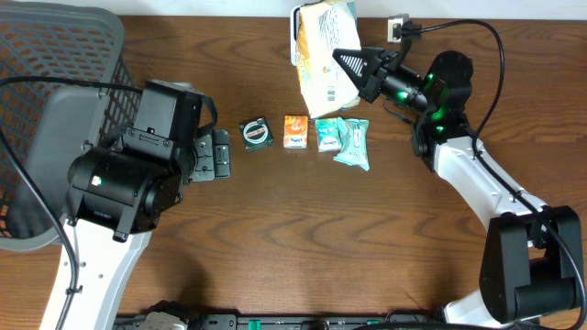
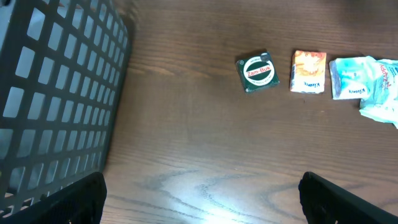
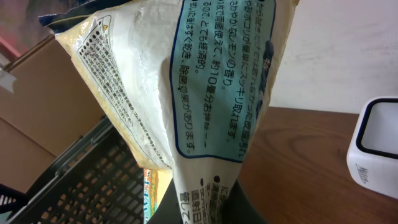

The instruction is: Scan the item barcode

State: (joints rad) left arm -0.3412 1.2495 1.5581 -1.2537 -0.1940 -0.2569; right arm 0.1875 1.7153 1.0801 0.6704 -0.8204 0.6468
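Bag (image 3: 205, 93) bears Japanese print; tin (image 2: 257, 71) reads Zam-Buk.

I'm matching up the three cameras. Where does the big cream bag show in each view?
Overhead: the bag sits top centre, pinched by the right gripper.
Left wrist: not in it.
Right wrist: the bag fills the middle, top to bottom.
Shared landmark: the black mesh basket, on the left in all three views.

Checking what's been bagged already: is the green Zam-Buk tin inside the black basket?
No, the Zam-Buk tin lies on the wooden table beside the orange packet, well clear of the basket.
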